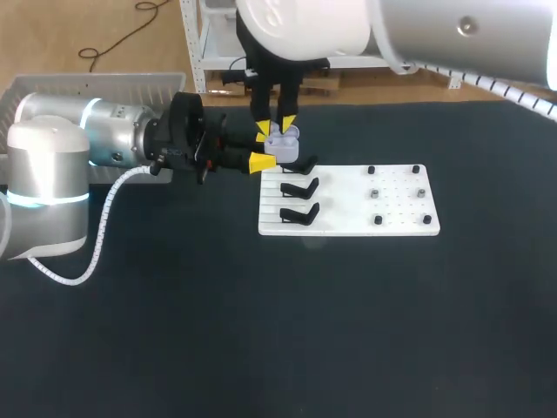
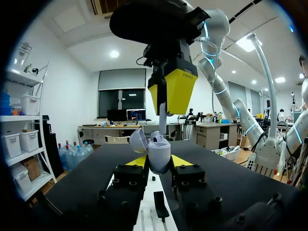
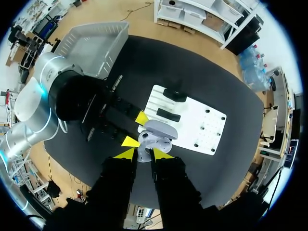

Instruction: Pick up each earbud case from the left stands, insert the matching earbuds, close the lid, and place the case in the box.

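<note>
So you've got the black table (image 1: pixel 174 348) with your left arm (image 1: pixel 52 165) coming in from 9 o'clock and your right arm (image 1: pixel 305 26) dropping in from 12. The grey box (image 1: pixel 113 87) sits back at about 10 o'clock and the white board (image 1: pixel 348 222) with its black stands is near the middle. The bit that matters is happening just off the board's 11 o'clock corner. Your left gripper (image 2: pixel 159 161) is pinching the earbud case (image 3: pixel 153 139) from both sides, holding it upright with the mouth facing up and the lid flipped back toward 12. Your right gripper (image 1: pixel 274 127) hangs straight over it, fingers pressed nearly together on a small pale piece that I'd call the earbud (image 2: pixel 162 118). Its stem points down, just above the open mouth. So the whole move is a straight vertical drop: earbud's long axis in line with the socket, case directly under it, right arm being the one to move. I'd keep the left dead steady and watch that open lid on the way down
</note>
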Motion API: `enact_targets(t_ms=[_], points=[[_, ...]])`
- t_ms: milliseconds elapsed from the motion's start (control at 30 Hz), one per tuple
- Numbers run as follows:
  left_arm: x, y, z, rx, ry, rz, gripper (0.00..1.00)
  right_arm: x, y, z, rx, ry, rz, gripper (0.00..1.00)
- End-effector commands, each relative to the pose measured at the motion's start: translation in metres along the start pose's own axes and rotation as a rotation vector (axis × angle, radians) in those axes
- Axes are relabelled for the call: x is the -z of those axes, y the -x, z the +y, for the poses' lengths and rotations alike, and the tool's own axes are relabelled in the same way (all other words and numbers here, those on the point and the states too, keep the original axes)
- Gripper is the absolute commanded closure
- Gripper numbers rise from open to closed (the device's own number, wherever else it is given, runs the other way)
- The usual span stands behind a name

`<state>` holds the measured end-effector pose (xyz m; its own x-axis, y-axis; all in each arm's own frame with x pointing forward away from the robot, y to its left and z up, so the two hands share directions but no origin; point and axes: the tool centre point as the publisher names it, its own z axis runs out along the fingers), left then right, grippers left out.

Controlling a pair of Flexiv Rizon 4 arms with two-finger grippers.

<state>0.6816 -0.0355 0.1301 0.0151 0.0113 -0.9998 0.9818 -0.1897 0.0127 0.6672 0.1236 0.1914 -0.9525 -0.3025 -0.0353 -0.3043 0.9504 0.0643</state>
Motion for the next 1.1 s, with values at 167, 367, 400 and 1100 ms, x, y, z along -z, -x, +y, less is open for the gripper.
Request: enact_targets(t_ms=[167,367,400,1100], points=[[0.0000,-0.0003,-0.0019,-0.003,0.005,-0.001,1.00,-0.0023,0.0007,-0.0020,-0.005,0.000,0.006,1.00],[0.0000,-0.0003,-0.0019,-0.003,0.005,-0.001,1.00,-0.0049,0.0006,-0.0008,-0.004,0.003,0.013,1.00],[0.0000,-0.0003,-0.0019,-0.003,0.005,-0.001,1.00,-0.0054,0.0006,-0.0008,-0.004,0.003,0.014,1.00],[0.0000,-0.0003,-0.0019,-0.003,0.005,-0.001,1.00,-0.0091,0.0028,-0.0026,-0.009,0.004,0.018,1.00]])
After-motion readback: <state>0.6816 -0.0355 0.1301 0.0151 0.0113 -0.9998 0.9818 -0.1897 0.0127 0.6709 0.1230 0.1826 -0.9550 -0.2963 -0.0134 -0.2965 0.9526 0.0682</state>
